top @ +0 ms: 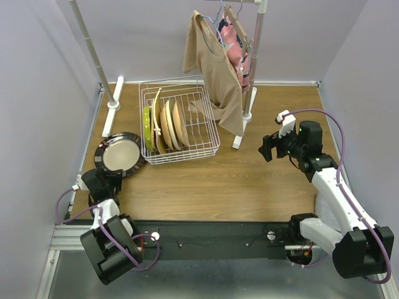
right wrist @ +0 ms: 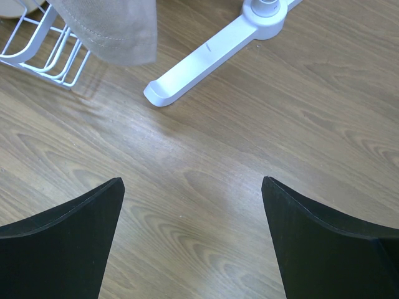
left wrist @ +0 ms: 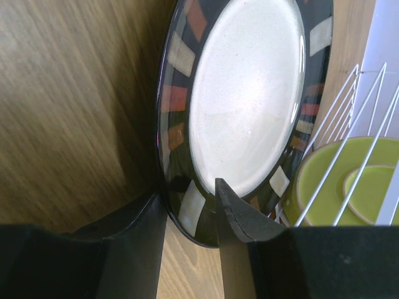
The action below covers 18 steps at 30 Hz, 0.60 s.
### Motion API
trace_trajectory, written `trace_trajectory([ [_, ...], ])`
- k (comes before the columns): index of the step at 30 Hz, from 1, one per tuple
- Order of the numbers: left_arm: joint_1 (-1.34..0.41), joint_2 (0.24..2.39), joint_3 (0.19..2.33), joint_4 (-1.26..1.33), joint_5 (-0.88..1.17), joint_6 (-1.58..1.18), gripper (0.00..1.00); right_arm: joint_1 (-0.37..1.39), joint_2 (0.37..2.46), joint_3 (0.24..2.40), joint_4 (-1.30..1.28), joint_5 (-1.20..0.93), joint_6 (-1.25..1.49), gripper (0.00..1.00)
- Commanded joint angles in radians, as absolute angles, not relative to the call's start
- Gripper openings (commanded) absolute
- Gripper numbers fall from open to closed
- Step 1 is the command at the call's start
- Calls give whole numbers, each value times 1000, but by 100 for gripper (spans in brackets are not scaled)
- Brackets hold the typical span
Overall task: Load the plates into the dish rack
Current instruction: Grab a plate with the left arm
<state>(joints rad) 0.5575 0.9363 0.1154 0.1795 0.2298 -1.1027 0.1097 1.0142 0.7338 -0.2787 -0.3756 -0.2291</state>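
Plate [left wrist: 249, 93] with dark rim sits inside the left gripper [left wrist: 191, 190], grip unclear; right gripper [right wrist: 192, 180] gapes wide. Next: firm pinch, lift to rack [top: 184, 156].

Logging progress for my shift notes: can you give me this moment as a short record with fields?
rack: white wire
racked plates: several, on edge
loose plate: dark-rimmed, on table, left of rack
left end effector: straddles loose plate's near rim; grip unclear
right end effector: open, empty, over bare table
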Motion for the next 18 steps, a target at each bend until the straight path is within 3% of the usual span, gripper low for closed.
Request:
trace_trajectory([
  [1, 572, 991, 92, 215, 281, -1055, 39, 107, 1012, 724, -270, -379, -236, 100],
  [13, 621, 924, 95, 186, 302, -1042, 7, 107, 1012, 724, -270, -380, -236, 100],
  [18, 624, 828, 118, 121, 308, -1051, 0, 107, 1011, 724, -270, -382, -236, 100],
])
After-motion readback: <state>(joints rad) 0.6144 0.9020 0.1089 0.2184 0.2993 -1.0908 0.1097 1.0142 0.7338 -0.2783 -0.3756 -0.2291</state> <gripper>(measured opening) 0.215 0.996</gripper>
